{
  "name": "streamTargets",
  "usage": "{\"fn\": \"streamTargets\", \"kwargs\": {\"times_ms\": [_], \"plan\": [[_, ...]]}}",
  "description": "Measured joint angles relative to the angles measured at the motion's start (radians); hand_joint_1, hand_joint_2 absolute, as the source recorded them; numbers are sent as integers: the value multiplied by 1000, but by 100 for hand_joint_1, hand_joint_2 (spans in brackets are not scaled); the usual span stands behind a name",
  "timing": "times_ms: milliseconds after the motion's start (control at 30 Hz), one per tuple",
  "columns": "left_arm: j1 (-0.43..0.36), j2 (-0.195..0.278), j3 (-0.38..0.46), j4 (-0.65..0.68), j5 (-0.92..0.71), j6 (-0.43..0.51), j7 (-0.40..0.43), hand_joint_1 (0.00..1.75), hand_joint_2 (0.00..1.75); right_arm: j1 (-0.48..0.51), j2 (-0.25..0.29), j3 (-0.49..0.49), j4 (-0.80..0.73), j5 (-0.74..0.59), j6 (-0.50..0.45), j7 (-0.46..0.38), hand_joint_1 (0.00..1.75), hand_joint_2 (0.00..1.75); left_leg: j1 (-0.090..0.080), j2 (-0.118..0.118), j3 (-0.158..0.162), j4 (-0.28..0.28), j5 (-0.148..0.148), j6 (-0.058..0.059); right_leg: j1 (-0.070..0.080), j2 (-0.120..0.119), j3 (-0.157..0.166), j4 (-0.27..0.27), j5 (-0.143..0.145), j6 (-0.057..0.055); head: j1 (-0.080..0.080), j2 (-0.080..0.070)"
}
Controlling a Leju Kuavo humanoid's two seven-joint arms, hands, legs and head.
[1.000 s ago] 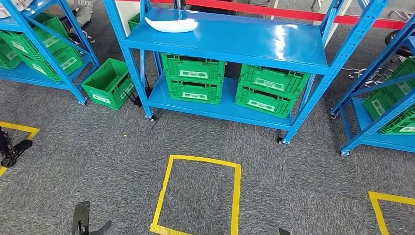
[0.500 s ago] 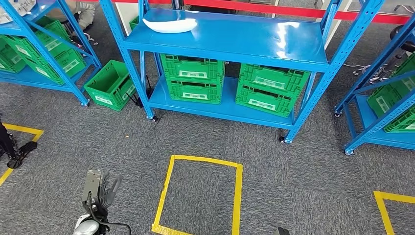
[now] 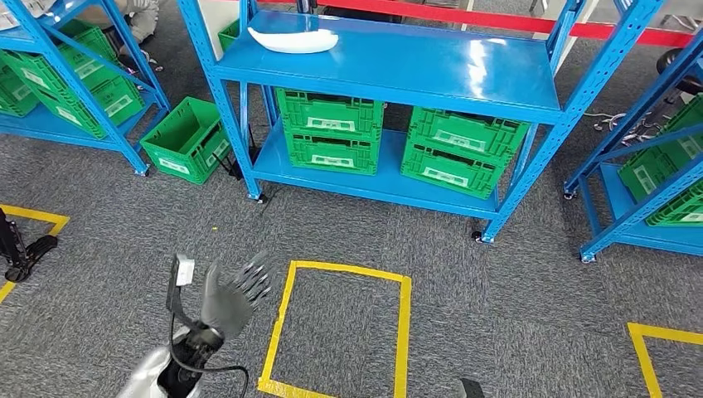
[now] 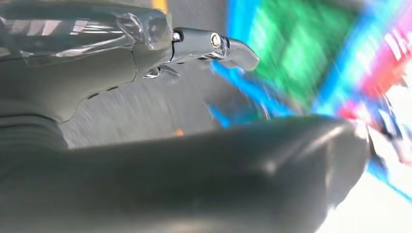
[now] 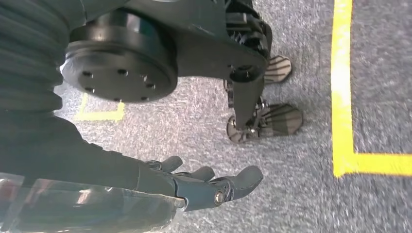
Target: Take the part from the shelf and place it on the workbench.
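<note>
Up comes the left robot hand (image 3: 225, 297), higher in the head view than half a second ago, when it sat low near the bottom edge; now it is raised over the grey carpet with its fingers fanned apart and nothing in them. It is blurred, so it is on the move. Its own wrist view is smeared with motion too, a dark finger (image 4: 214, 46) against streaks of blue and green.

Down at the robot's side, the right robot hand (image 5: 204, 187) hangs over the carpet, fingers loosely extended and apart, holding nothing.

Just beyond the left hand lies a yellow tape square (image 3: 340, 332) on the floor, between the robot and the shelving.

Further out stands the blue shelf unit (image 3: 398, 70), with green crates (image 3: 332, 133) stacked on its lower level. And there is the prize: the white part (image 3: 293, 40) resting on the top shelf, near its left end, untouched and well apart from either hand.

So the job is at its very start, by my reading. Reaching, grasping, lifting and carrying the part off to the worktop are all left to do.
</note>
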Motion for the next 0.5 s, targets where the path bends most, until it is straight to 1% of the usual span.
{"fn": "streamTargets", "kwargs": {"times_ms": [33, 67, 100, 133, 167, 200, 267, 300, 333, 367, 500], "plan": [[-12, -3, -23, -35, 25, -33, 7, 0, 0, -1, 1, 1, 0, 2, 3, 4, 0, 44, 0, 1, 1, -3, 3, 7, 0, 0, -24, 50, -24, -4, 1, 0], [-24, -4, -48, -69, 50, -62, 13, 0, 0, -1, 2, 1, 0, 4, 5, 8, 0, 0, -3, 1, 0, -4, 4, 10, 0, -1, -55, 119, -54, -8, 1, 0], [-36, -6, -74, -102, 76, -87, 18, 0, 0, -2, 3, 2, 0, 5, 8, 12, 0, 0, -6, 0, -1, -3, 5, 13, 1, -1, -90, 195, -82, -11, 1, 0], [-48, -7, -101, -133, 103, -105, 22, 0, 0, -2, 3, 2, 0, 6, 12, 15, 0, 0, -8, 0, -1, -3, 5, 14, 1, -1, -116, 251, -99, -10, 1, 0], [-60, -7, -127, -165, 135, -117, 25, 0, 0, -1, 4, 3, 0, 6, 14, 18, 0, 0, -10, 0, -1, -3, 5, 14, 1, -1, -127, 273, -101, -6, 1, 0], [-76, -7, -155, -198, 172, -122, 26, 0, 0, 0, 5, 3, 0, 7, 17, 19, 0, 0, -11, -1, -1, -2, 5, 14, 1, -1, -116, 249, -87, 2, 1, 0], [-106, -6, -205, -259, 241, -119, 13, 0, 0, 0, 7, 4, 0, 14, 26, 20, 0, 0, -11, -3, 0, 3, 3, 11, -1, -3, -50, 113, -31, 19, 2, 0], [-116, -6, -222, -280, 262, -116, 5, 0, 0, 0, 8, 4, 0, 18, 31, 21, 0, 0, -11, -4, 0, 5, 2, 9, -2, -5, -19, 52, -8, 24, 2, 0], [-120, -6, -230, -290, 272, -115, -2, 0, 0, 0, 8, 5, 0, 23, 36, 21, 0, 0, -11, -4, -1, 7, 1, 7, -3, -6, -1, 14, 5, 27, 2, 0], [-121, -6, -232, -294, 275, -114, -4, 0, 0, 0, 8, 5, 0, 25, 37, 21, 0, 0, -11, -4, -1, 8, 0, 7, -3, -7, 5, 3, 8, 27, 2, 0], [-121, -6, -233, -294, 275, -114, -4, 0, 0, 0, 8, 5, 0, 25, 37, 21, 0, 0, -11, -4, -1, 8, 0, 6, -3, -7, 6, 1, 9, 27, 2, 0]]}}
